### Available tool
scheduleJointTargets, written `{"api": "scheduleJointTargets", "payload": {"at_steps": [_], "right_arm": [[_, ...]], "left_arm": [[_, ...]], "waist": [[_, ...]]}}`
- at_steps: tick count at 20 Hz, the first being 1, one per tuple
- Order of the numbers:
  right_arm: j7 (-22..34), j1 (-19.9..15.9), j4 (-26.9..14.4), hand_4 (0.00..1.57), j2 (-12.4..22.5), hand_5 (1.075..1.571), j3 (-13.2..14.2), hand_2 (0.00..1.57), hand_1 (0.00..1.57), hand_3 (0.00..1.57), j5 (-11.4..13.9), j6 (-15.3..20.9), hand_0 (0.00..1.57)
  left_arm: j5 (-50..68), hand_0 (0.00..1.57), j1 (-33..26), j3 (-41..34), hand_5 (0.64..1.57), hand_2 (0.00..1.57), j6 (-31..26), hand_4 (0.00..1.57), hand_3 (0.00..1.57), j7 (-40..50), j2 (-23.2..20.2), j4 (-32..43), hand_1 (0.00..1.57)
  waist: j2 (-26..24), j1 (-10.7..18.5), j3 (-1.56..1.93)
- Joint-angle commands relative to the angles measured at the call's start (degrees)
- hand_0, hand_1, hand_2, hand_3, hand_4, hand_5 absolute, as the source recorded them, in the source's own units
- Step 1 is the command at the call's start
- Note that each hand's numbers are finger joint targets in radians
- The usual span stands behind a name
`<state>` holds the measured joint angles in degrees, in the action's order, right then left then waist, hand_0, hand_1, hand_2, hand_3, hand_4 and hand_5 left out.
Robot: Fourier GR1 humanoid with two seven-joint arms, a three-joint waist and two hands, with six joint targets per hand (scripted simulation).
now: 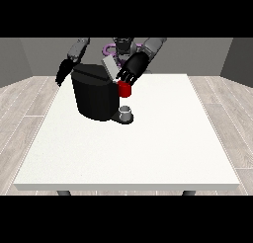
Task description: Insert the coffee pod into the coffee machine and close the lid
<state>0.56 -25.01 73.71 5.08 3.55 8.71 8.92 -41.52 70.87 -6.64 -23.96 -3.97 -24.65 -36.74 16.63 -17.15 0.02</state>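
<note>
Front view. The hand at the view's right (131, 69) is over the top front of the black coffee machine (95, 96), its fingers curled downward. The fingertips reach the grey lid (110, 67), which stands raised and tilted at the machine's top, and the red coffee pod is held in them. Whether the fingers touch the lid cannot be told.

Directly beneath that hand, below the red pod, a small grey thing (126, 111) stands on the machine's dark base plate. This is a cup. The pod shows in the hand.

The hand at the view's left (63, 72) hangs behind the machine's far upper corner, at the table's (148, 153) back edge, apart from the machine. Its fingers point downward; their posture cannot be told. It holds nothing that shows.

The machine stands on the table's back half, left of centre.
</note>
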Motion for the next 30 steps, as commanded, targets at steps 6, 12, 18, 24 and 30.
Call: {"api": "scheduleJointTargets", "payload": {"at_steps": [6,12,18,24,30], "right_arm": [[-2.27,-0.85,-2.31,0.00,-0.58,1.571,0.49,0.00,0.00,0.00,0.17,0.96,0.00],[0.23,0.49,-0.49,0.00,-1.87,1.571,-0.99,0.00,0.00,0.00,1.44,2.40,0.00],[2.86,-1.43,1.13,0.00,-1.92,1.571,-2.32,0.00,0.00,0.00,2.38,2.33,0.00],[-1.31,-0.82,-1.46,0.00,-0.42,1.571,0.24,0.00,0.00,0.00,0.97,1.83,0.00],[-0.61,-2.08,-0.25,0.00,0.16,1.571,0.75,0.00,0.00,0.00,0.82,2.06,0.00]], "left_arm": [[-1.01,1.20,2.52,0.34,1.571,1.26,1.46,0.41,1.20,1.28,1.53,-0.18,1.20],[-0.42,1.21,2.87,-0.82,1.571,1.24,-1.24,0.36,1.21,-2.19,-2.44,1.32,1.21],[-2.03,1.18,2.56,-0.13,1.571,1.20,3.55,0.35,1.17,-2.41,-0.51,1.27,1.18],[-6.35,1.21,1.71,3.86,1.571,1.22,5.02,0.00,1.10,-3.33,-0.73,-0.22,1.21],[-7.01,1.14,1.59,2.76,1.571,1.15,6.92,0.00,1.00,-6.62,-3.49,1.21,1.14]], "waist": [[1.67,0.39,0.02],[-0.06,0.22,-0.01],[-0.12,-0.91,-0.02],[1.42,0.00,0.02],[4.24,-0.62,-0.01]]}}
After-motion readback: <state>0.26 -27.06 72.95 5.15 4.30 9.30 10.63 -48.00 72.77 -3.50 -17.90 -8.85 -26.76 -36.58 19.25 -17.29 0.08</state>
